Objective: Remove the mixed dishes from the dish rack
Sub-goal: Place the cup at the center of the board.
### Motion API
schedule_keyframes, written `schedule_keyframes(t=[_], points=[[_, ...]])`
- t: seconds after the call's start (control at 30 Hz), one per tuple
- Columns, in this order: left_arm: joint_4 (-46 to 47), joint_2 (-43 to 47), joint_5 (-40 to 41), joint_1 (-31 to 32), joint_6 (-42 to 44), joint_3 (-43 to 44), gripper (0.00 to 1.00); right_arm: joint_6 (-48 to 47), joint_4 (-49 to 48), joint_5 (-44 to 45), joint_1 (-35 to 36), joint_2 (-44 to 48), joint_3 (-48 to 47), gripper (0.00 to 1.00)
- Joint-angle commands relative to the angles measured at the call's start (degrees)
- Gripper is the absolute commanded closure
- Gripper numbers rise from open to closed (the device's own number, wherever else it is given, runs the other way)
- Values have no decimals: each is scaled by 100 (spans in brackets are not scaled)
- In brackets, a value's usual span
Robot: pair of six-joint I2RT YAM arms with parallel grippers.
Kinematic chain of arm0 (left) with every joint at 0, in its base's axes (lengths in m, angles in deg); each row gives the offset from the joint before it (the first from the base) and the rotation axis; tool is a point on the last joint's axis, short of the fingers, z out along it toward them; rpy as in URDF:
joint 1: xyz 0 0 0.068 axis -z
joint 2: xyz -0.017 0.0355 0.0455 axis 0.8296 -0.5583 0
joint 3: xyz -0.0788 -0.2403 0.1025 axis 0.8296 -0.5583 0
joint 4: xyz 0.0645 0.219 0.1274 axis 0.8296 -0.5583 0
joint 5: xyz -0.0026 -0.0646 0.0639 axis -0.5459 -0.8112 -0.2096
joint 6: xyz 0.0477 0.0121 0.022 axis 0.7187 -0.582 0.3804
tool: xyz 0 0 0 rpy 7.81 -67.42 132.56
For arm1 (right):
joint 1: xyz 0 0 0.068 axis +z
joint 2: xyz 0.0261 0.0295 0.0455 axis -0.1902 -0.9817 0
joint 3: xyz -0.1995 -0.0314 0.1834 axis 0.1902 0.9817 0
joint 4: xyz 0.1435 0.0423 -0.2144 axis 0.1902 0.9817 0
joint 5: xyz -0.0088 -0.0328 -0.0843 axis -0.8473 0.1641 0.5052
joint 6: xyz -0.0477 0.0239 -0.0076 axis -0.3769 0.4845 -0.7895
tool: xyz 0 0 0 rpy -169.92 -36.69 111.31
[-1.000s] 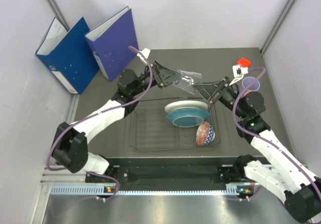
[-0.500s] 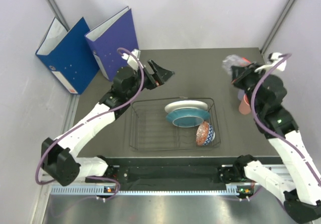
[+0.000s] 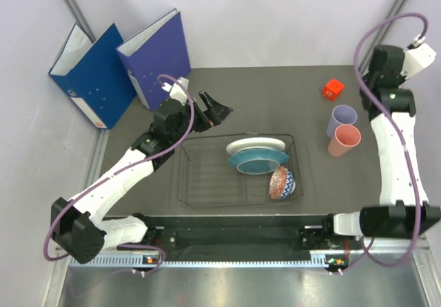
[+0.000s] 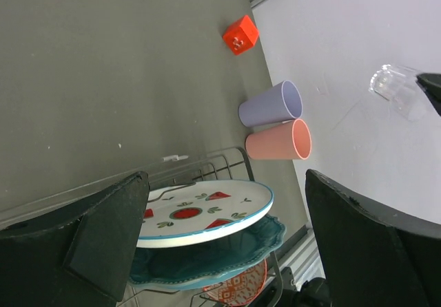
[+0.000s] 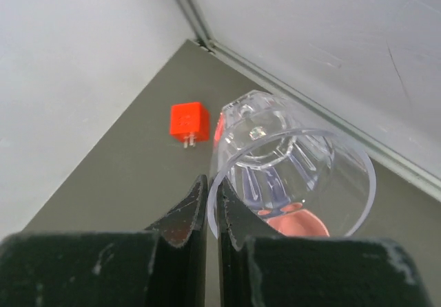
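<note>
Up at far right, right claw [image 5: 210,198] clenched on rim of clear glass [image 5: 289,162]. Best: lower slowly, base-down beside salmon-pink cup [image 3: 344,140], clear of red block [image 3: 333,88], release once seated. Left claw [image 3: 215,107] spread, empty, near dish rack [image 3: 200,183]. Count: one glass; two cups on desk [image 3: 275,93], lavender cup [image 3: 342,118] included; racked: white plate [image 3: 255,144], teal plate [image 3: 258,161], one bowl [image 3: 281,183].

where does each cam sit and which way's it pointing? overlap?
Top external: overhead from the near side, looking down; left arm, right arm, dish rack, open left claw.
Left wrist: faces right over the white plate to the lavender cup; own fingers at the bottom.
Right wrist: looks down at the far right corner; right claw shut on clear glass.
Shared: red block in all three; clear glass in both wrist views.
</note>
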Motion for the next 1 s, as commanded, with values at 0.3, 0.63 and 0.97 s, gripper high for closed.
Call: schedule_keyframes(t=[0.3,0.63,0.97], points=[[76,194,-276,-1,91,-210,1,713,493,-1243,-2095,-1532,-312,100],[348,114,-646,-1,-5,-439,1,687,202,-1508,-2281,-1979,68,100],[418,0,-768,7,-172,-579,1,810,-131,-1983,-2378,-2568,560,100]])
